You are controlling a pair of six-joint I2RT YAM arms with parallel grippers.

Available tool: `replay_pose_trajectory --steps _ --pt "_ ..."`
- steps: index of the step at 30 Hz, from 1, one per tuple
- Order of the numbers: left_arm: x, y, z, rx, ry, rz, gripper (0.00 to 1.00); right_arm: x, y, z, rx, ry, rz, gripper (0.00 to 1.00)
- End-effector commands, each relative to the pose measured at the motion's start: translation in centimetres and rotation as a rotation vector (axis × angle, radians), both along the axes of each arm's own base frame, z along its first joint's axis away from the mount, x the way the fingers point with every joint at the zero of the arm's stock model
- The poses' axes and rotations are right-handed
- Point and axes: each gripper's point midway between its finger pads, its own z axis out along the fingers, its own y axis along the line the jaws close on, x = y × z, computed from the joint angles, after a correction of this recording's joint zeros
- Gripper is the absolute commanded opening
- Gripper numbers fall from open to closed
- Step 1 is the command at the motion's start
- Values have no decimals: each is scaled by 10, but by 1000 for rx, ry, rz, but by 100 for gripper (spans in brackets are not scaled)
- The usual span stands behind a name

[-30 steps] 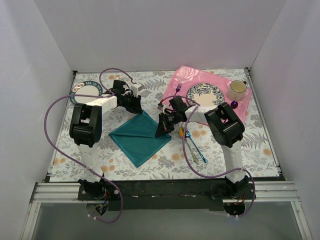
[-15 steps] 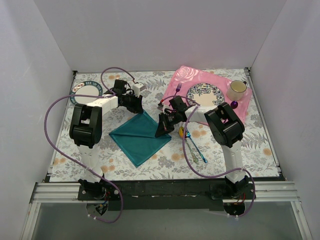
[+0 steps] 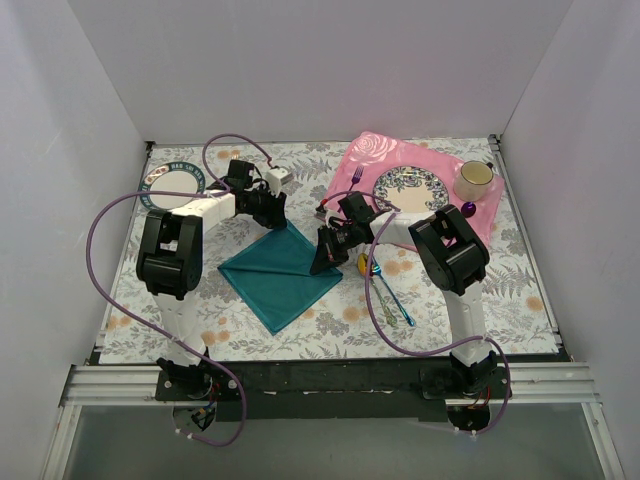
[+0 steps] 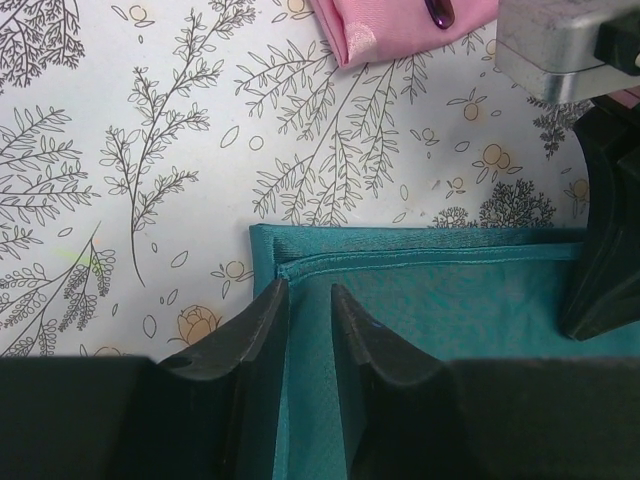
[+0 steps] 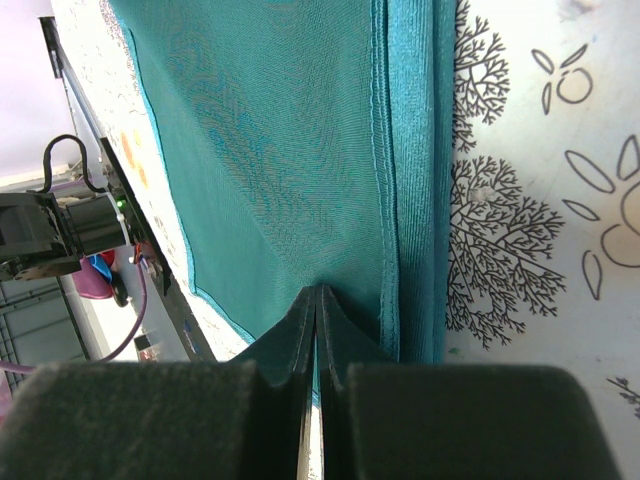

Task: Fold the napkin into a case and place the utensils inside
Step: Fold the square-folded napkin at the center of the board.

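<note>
Pinching the napkin [image 3: 280,272] at its right corner with the right gripper [image 5: 318,300], fingers pressed together on a tented bit of cloth, while holding the left gripper [image 4: 305,305] over the far corner, fingers slightly apart astride the hem. Judging from the broad teal diamond lying flat on the tabletop [image 3: 480,300] between the arms, early in the folding: no narrow case made yet. Leaving the utensils [image 3: 388,288] bare just right of the cloth, to be tucked in last.
</note>
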Motion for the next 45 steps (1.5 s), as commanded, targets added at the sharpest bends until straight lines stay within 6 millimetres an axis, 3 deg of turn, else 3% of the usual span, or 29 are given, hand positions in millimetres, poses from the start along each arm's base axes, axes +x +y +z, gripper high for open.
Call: replay_pose_trajectory --steps 1,6,11,17,25,30,45 --pt "4 -2 18 6 -54 -20 26 -1 -6 -18 -57 0 -9 5" --pt "11 0 20 34 -99 -31 39 -2 -7 -19 -59 1 -8 5" --pt "11 1 14 98 -117 -121 44 -2 -7 -19 -59 3 -8 5" --pt "10 -3 11 98 -96 -194 30 -2 -7 -19 -60 2 -9 5" --pt "11 -3 6 102 -81 -191 30 -3 -7 -20 -61 5 -7 5" --pt "6 -3 4 103 -75 -199 24 -2 -6 -20 -59 6 -9 5" --pt "1 -9 22 64 -119 -217 0 -2 -5 -19 -55 4 -7 5"
